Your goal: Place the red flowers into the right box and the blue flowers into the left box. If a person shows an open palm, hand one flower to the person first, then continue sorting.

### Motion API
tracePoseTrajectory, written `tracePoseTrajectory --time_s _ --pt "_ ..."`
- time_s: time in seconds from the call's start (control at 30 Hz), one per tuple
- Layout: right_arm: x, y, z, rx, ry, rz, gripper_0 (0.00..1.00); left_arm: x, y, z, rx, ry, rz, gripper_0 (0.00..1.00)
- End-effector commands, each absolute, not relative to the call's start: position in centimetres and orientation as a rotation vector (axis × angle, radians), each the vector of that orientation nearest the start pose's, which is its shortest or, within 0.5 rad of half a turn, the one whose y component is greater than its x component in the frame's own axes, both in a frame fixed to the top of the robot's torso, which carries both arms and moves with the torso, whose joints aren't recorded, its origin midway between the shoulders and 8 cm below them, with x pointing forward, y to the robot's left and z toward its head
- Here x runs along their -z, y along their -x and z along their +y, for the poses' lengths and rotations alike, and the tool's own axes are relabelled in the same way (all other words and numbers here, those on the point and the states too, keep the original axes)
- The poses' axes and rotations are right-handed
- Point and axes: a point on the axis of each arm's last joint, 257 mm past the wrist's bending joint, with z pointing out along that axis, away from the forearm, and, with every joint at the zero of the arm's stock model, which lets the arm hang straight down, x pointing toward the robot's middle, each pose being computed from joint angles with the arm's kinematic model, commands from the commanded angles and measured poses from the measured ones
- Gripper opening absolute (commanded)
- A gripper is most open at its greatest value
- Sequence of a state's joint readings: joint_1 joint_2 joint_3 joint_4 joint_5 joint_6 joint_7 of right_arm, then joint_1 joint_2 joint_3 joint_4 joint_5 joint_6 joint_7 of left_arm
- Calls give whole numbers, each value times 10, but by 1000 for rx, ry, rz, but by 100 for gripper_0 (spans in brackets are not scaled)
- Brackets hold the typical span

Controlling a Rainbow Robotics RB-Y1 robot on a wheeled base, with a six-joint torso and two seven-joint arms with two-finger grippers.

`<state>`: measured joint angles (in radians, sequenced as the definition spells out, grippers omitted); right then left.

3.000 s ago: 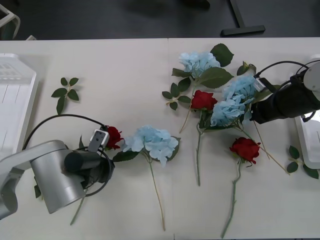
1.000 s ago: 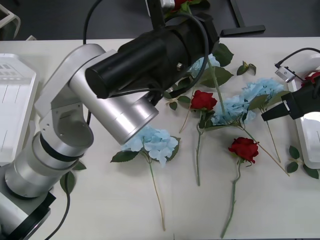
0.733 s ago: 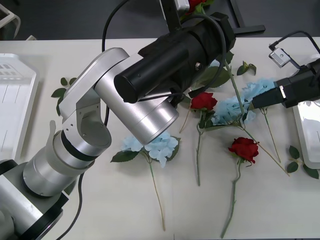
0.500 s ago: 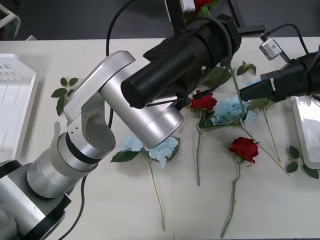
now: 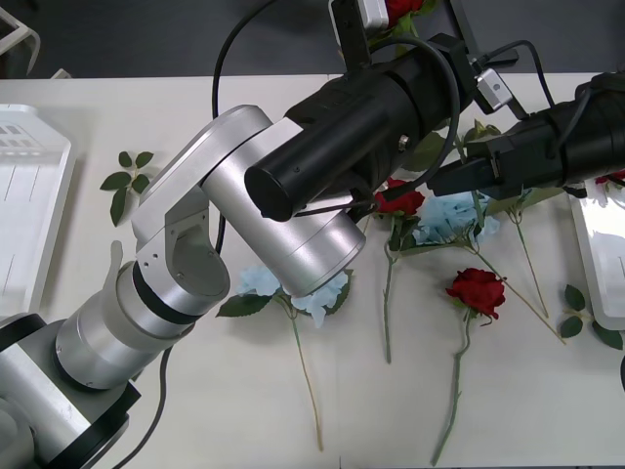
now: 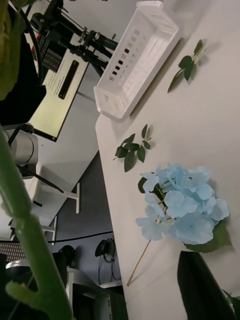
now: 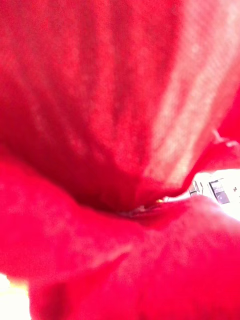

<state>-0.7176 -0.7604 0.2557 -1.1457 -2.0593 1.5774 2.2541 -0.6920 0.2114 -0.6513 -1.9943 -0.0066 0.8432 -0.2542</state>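
Left gripper (image 5: 391,12) raised past table's far edge, pinching red rose (image 7: 120,150) filling its wrist view, right gripper (image 5: 439,181) beside it over blue hydrangeas (image 5: 451,213), fingers partly open, whether they are moving cannot be told.

Loose leaf sprig (image 5: 128,177) on white table (image 5: 234,117), dark floor (image 5: 195,39) behind.

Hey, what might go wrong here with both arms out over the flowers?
1. The right gripper is very close to the left arm, beside the stem hanging from the rose that the left gripper holds up. They might collide, or a tug on the stem might pull the rose loose.
2. The left arm reaches over a blue flower lying on the table and might drag it when it moves.
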Motion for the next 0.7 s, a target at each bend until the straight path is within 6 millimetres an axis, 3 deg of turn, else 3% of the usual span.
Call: tracePoseTrajectory --time_s 0.03,0.4,0.43,0.5,0.53,0.7 --pt "91 -434 -109 -1406 1098 1972 0 -50 -460 -152 1155 -21 1627 0" --pt "99 -433 -110 -1382 1113 2009 0 -52 -461 -150 1147 -18 1617 0" --pt "100 -433 -111 -1384 1109 2011 0 -52 -461 -150 1146 -17 1614 4" --pt "100 -432 -111 -1383 1110 2014 0 -52 -463 -149 1142 -14 1613 94" --pt "99 -433 -111 -1383 1107 2013 0 -53 -462 -149 1143 -14 1612 100" --pt "100 -433 -113 -1382 1102 2022 0 -52 -463 -149 1150 -6 1615 100"
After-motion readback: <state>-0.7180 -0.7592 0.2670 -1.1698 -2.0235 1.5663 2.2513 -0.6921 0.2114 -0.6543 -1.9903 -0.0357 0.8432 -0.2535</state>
